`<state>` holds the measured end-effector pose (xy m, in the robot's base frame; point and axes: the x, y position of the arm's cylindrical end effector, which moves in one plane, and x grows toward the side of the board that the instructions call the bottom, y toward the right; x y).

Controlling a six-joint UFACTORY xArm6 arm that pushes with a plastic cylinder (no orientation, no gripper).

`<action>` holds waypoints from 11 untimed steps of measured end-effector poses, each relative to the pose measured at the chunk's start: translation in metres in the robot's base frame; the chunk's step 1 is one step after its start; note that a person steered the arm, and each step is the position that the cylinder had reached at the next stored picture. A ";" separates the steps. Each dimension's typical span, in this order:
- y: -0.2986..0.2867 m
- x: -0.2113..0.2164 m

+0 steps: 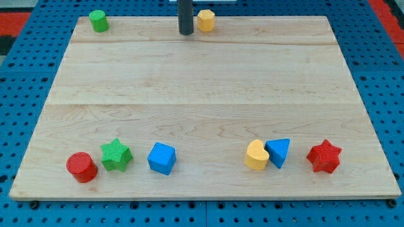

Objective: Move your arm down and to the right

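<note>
1. You saw a pale wooden board (208, 82), matt, smooth, with fine grain running across it.
2. Around the board lay a blue perforated panel (25, 88), plastic or painted metal; you couldn't tell which.
3. At the board's top edge, my tip (185, 32) was dark and matt.
4. Along the board's bottom edge, the green star (115, 154), red cylinder (81, 167) and red star (324, 156) showed ridged, matt plastic-like surfaces.
5. The blue cube (161, 157) between them looked smoother, faintly sheened.
</note>
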<state>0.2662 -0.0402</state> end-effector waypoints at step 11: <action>0.367 0.295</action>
